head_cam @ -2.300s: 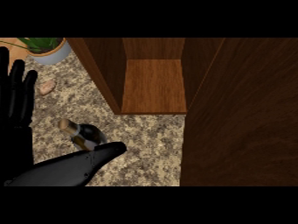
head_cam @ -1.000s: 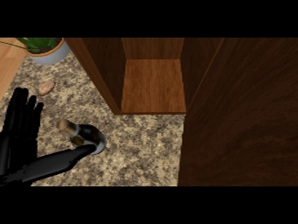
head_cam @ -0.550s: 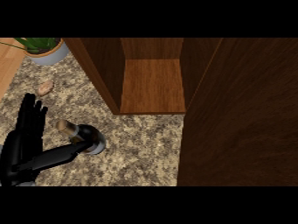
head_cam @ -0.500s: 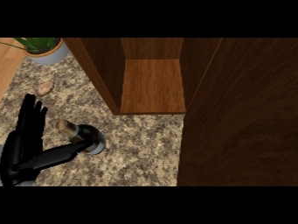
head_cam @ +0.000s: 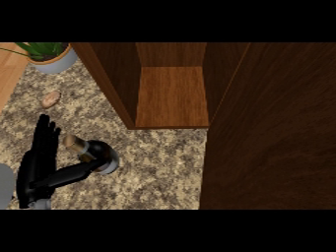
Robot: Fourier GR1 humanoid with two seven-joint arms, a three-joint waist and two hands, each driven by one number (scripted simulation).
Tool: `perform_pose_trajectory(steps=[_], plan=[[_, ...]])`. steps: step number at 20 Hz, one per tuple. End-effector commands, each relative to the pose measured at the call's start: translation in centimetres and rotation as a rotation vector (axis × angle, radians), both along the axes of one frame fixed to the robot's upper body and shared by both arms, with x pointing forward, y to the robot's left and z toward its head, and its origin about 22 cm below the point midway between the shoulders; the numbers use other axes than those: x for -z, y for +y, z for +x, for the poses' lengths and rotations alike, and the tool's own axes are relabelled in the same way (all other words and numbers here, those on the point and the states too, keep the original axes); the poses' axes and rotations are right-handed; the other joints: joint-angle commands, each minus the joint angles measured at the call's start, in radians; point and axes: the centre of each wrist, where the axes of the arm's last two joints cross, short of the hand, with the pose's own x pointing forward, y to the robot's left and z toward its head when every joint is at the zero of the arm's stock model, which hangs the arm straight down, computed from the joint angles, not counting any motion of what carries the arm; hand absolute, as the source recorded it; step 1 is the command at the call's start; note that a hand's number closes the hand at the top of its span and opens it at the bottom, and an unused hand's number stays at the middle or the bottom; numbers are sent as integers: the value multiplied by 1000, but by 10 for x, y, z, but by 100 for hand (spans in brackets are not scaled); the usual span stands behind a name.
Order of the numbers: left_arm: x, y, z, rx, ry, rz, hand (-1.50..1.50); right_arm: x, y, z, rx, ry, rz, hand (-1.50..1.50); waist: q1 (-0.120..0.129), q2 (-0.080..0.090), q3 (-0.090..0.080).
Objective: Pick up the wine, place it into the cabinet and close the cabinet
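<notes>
The wine (head_cam: pixel 96 153) stands on the speckled surface (head_cam: pixel 159 170), to the near left of the open cabinet (head_cam: pixel 172 93). The left hand (head_cam: pixel 36 165) is just left of it, fingers straight and unclenched, with the thumb stretched out to its near side.

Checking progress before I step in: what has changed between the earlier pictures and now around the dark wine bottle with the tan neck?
The black left hand moved from the view's upper left edge down and right, next to the dark wine bottle. Its fingers are straight beside the bottle and its thumb lies against it, with nothing grasped yet. The bottle, open wooden cabinet and potted plant stayed put.
</notes>
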Motion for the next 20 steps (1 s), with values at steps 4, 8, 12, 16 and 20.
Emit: perform_pose_trajectory(steps=[4,8,12,16,20], plan=[[21,12,15,37,7,-45,-150,-28,-16,-44,-37,-83,42,-150,3,2,1],[59,8,14,64,32,-56,-150,-32,-9,-45,-37,-64,44,-150,1,2,-1],[79,15,-13,60,40,-62,-150,-28,-14,-47,-35,-88,52,-150,3,0,1],[91,-6,-8,58,56,-80,-150,-39,-17,-57,-57,-91,39,-150,-4,-1,0],[101,-2,-1,85,38,-79,-150,-31,-9,-44,-21,-76,61,-150,4,1,0]])
